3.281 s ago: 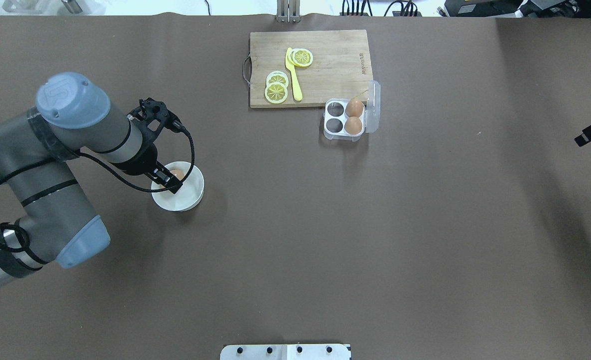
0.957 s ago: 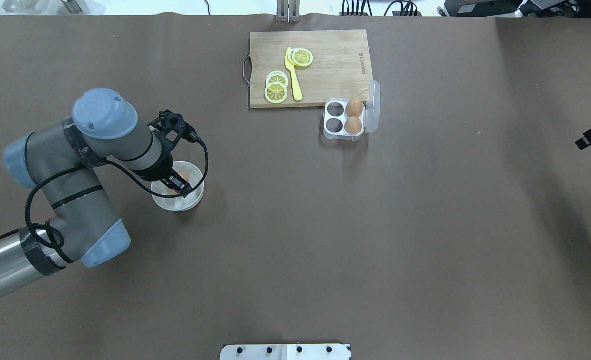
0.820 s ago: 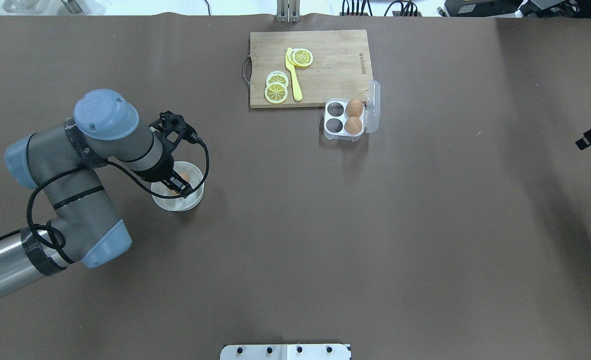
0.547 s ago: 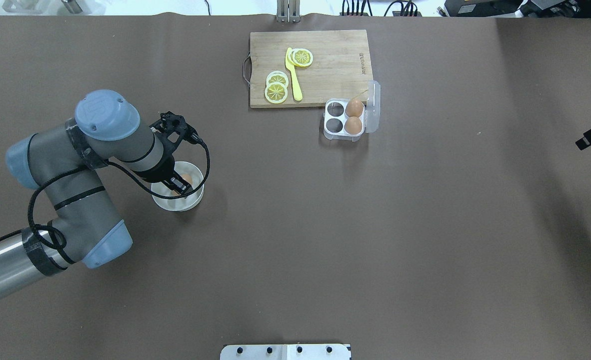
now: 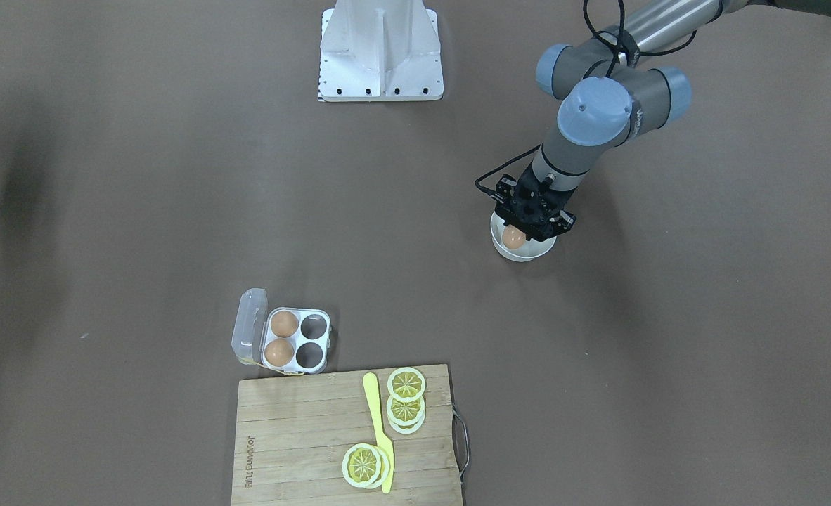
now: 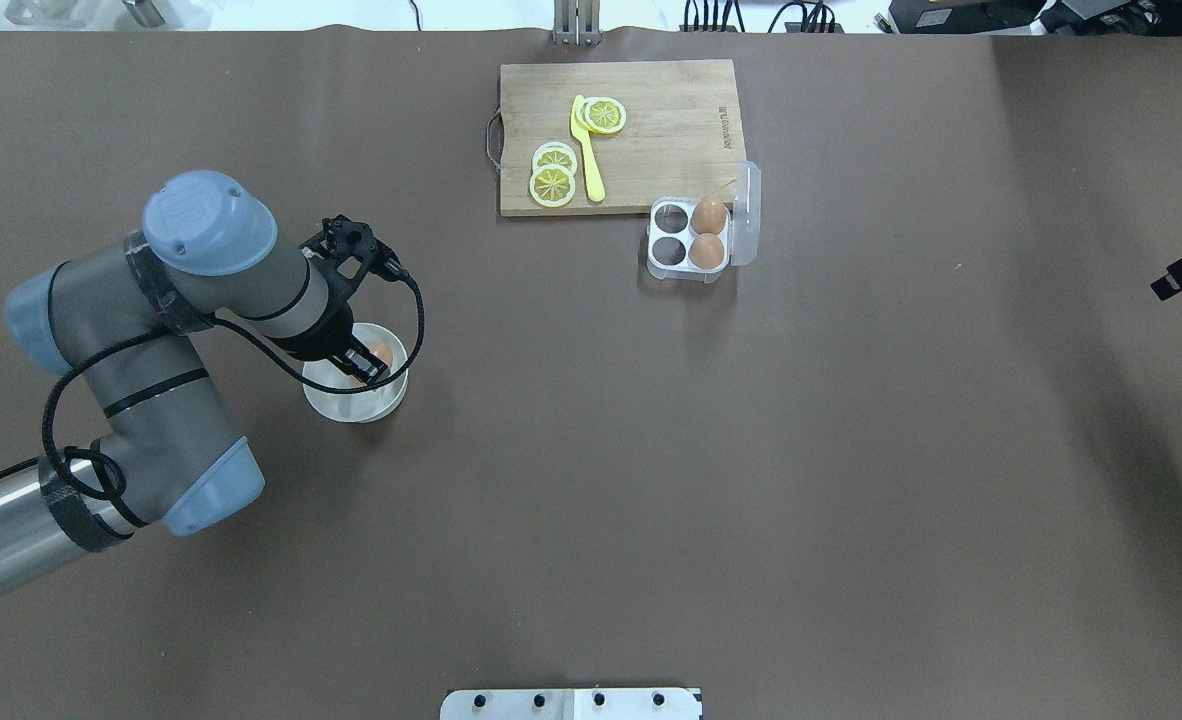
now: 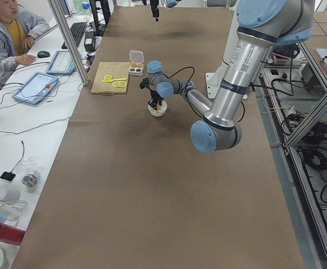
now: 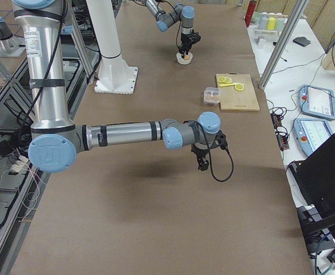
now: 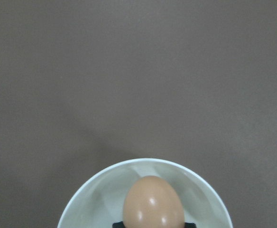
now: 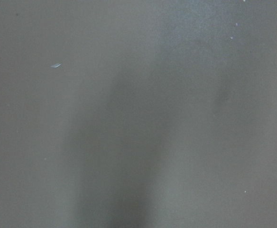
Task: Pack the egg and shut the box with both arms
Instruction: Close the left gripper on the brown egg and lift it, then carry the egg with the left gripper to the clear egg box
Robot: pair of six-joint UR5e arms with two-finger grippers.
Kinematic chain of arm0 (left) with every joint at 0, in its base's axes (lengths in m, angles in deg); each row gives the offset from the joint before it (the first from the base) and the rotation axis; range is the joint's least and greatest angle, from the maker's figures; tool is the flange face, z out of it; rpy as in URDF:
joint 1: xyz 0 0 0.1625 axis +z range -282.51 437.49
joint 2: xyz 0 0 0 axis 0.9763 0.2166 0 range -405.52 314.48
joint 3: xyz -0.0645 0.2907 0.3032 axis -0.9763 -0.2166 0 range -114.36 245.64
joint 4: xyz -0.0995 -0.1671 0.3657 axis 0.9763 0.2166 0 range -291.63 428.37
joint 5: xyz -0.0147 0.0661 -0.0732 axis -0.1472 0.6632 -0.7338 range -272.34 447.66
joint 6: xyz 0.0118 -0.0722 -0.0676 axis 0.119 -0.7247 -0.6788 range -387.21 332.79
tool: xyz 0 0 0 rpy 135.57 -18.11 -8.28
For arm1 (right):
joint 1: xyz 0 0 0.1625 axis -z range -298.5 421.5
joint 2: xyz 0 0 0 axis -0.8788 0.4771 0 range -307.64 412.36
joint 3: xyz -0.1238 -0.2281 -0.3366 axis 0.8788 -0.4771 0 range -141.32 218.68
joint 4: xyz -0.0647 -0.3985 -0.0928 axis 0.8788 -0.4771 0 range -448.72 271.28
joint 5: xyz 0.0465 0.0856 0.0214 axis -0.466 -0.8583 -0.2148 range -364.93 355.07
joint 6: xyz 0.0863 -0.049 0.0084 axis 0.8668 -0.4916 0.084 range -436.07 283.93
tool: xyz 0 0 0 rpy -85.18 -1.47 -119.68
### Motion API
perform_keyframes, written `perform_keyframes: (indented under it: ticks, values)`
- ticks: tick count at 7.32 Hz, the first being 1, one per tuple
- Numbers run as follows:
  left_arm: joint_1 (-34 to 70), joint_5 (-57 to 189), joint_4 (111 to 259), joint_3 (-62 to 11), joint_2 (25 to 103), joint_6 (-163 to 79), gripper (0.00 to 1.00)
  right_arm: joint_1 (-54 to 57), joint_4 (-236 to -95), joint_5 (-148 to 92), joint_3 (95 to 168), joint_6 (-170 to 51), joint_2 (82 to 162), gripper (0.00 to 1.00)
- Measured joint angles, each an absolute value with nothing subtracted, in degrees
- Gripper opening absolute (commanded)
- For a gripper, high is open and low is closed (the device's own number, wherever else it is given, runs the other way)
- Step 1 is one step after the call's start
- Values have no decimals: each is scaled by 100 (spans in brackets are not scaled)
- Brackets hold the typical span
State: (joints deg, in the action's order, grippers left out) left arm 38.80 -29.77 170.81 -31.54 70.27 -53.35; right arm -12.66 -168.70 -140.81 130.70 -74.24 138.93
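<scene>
Where left jaws hang over bowl [image 6: 349,406], egg [image 6: 380,354] between.

The brown table [image 7: 152,196] runs from six o'clock towards twelve. The near left arm [image 7: 239,61] stands large at two o'clock, bends at a blue-capped elbow [image 7: 214,134] and reaches back to the middle of the table. There the left gripper [image 7: 155,104] points down over a white bowl [image 7: 158,111]; its fingers are too small to read. At ten o'clock from the bowl lies a wooden cutting board [image 7: 108,85] with lemon slices [image 7: 119,84]. The box [image 7: 135,61] sits just beside the board's far corner, at eleven o'clock from the bowl, lid upright. The right gripper [image 7: 155,12] hangs at twelve o'clock. An operator [image 7: 6,31] sits at ten o'clock.
</scene>
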Motion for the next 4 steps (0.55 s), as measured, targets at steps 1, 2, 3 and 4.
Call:
perform_keyframes:
  ticks: [1, 2, 3, 4]
  values:
    - [3805, -2972, 17240, -3228, 7094, -5359, 0, -1265, -16870, -14079, 13070, -7423, 13893, 100]
    - [3760, -2921, 17521, -3254, 7187, -5523, 0, -1265, -16870, -14076, 13067, -7423, 13893, 100]
    - [3751, -2721, 17935, -3218, 7291, -5826, 0, -1266, -16871, -14075, 13064, -7423, 13893, 100]
    - [3761, -2411, 18540, -3037, 7398, -6031, 0, -1267, -16876, -14080, 13059, -7421, 13894, 100]
